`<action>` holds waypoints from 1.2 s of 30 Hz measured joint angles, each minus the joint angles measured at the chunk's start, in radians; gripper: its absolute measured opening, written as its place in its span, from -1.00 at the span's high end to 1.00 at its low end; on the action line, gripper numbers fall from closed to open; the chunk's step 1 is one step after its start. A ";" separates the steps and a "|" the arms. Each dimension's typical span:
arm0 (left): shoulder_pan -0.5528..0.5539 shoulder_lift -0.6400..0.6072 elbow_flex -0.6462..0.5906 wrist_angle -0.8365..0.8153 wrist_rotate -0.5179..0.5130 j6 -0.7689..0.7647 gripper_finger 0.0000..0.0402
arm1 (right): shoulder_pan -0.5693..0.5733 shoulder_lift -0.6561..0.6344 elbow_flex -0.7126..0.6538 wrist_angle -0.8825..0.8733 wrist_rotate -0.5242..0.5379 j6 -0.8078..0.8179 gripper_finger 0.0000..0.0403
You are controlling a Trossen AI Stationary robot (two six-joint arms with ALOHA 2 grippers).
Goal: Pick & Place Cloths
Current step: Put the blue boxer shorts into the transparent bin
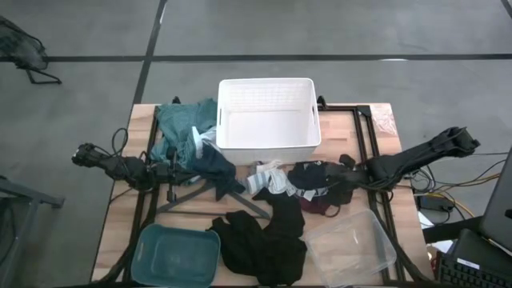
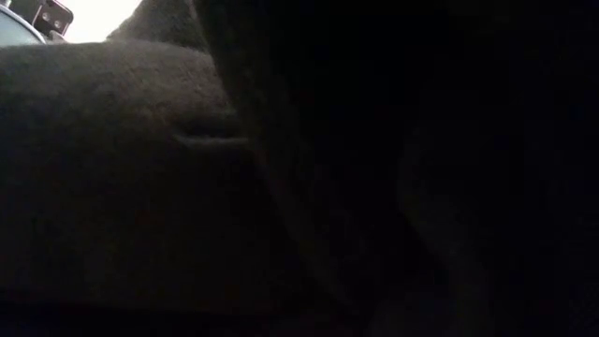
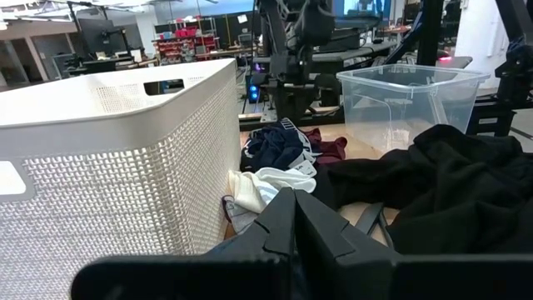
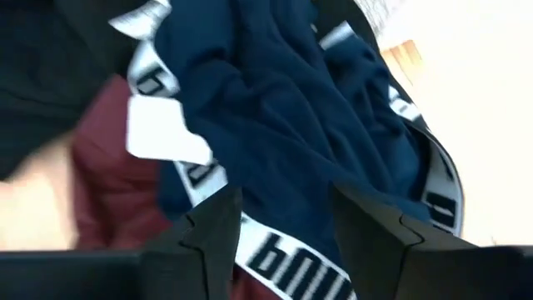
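My right gripper [image 4: 279, 221] is open, its fingers standing either side of a navy cloth with a white-lettered band [image 4: 283, 125] that lies on a maroon piece [image 4: 108, 183]. From above, this gripper [image 1: 342, 170] is at the right end of the navy cloth [image 1: 314, 174] and the maroon piece [image 1: 322, 205]. My left gripper [image 3: 291, 200] is shut and raised over the table [image 1: 172, 170], next to another navy cloth [image 1: 214, 164]. A teal-green cloth [image 1: 180, 128] lies on the table at the basket's left side. White and grey-striped pieces [image 1: 268, 180] and a black cloth [image 1: 268, 236] lie in the middle. My right gripper has its open fingers [image 4: 208, 229] close over the navy cloth's lettered band [image 4: 275, 254], coming from the table's right. I cannot tell whether they touch it.
A white perforated basket [image 1: 268, 116] stands at the far middle. A teal bin [image 1: 176, 254] is near left, a clear plastic bin [image 1: 348, 244] near right. A dark grey hanger [image 1: 204, 196] lies between the arms. Dark cloth [image 2: 281, 187] fills the low view.
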 joint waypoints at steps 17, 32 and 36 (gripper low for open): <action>-0.001 0.000 0.000 0.000 0.000 0.000 0.94 | -0.052 0.131 -0.004 -0.006 0.001 -0.019 0.41; -0.001 0.000 0.000 0.000 0.000 0.000 0.94 | -0.052 0.167 0.010 -0.026 0.000 -0.040 0.96; -0.001 0.000 0.000 0.000 0.000 0.000 0.94 | -0.052 0.121 0.067 -0.072 0.002 -0.049 0.96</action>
